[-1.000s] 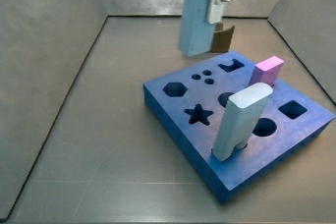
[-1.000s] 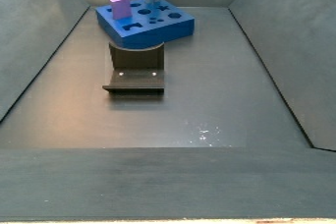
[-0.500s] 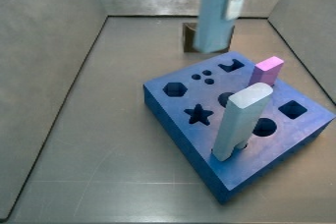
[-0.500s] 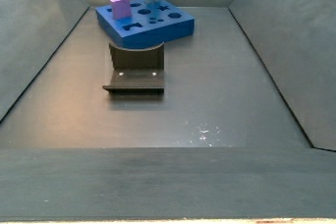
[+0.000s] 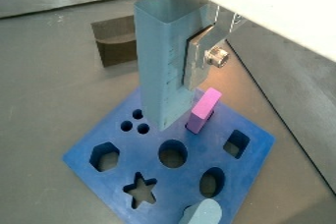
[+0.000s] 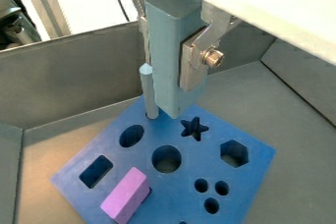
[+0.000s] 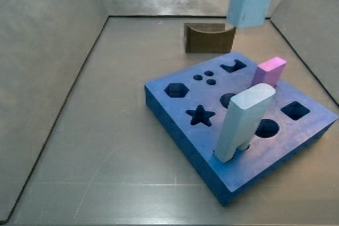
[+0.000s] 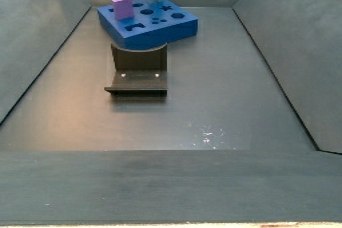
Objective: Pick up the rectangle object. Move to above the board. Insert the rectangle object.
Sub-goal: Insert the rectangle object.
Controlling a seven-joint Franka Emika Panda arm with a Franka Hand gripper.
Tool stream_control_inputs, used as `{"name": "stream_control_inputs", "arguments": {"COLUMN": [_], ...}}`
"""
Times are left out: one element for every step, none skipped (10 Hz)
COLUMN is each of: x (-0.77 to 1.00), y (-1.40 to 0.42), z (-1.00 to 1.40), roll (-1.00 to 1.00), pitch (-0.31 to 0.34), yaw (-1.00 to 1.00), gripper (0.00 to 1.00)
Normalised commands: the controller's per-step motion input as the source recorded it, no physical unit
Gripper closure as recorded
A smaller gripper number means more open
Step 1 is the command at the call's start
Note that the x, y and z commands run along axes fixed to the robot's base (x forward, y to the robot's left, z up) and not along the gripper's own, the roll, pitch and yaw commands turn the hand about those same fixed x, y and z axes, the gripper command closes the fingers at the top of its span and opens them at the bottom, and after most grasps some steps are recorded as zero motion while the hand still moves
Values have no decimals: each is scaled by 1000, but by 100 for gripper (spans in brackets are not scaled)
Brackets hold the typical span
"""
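Observation:
My gripper (image 5: 172, 39) is shut on the rectangle object (image 5: 157, 90), a tall pale sky-blue bar that hangs upright between the silver fingers (image 5: 198, 53). It also shows in the other wrist view (image 6: 168, 71). In a side view the bar (image 7: 248, 0) hangs high at the back right, beyond the board (image 7: 199, 96). The royal-blue board (image 5: 116, 140) lies below the bar in both wrist views, and its cutouts show. The bar's lower end is clear of the board's top.
A thicker pale post with a rounded top (image 7: 244, 121) stands in the board near its front. A short pink block (image 7: 271, 68) stands at its far right corner. The fixture (image 7: 205, 38) stands on the floor behind the board. Grey walls enclose the floor.
My gripper has carried the bar to the right and higher in the side view, from in front of the fixture toward the board's far side. The board, post and pink block have not moved.

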Motion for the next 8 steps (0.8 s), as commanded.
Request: {"name": "stream_control_inputs", "arguments": {"x": [877, 851, 817, 769, 811, 820, 834, 786], "y": [-171, -51, 0, 0, 34, 37, 34, 0], "z": [0, 71, 100, 166, 183, 183, 174, 109], "roll": [-351, -569, -671, -786, -831, -829, -803, -643], "pitch": [0, 0, 0, -14, -3, -3, 0, 0], "yaw": [-106, -237, -289, -343, -326, -320, -311, -271], "gripper": [100, 100, 100, 100, 100, 100, 100, 100]}}
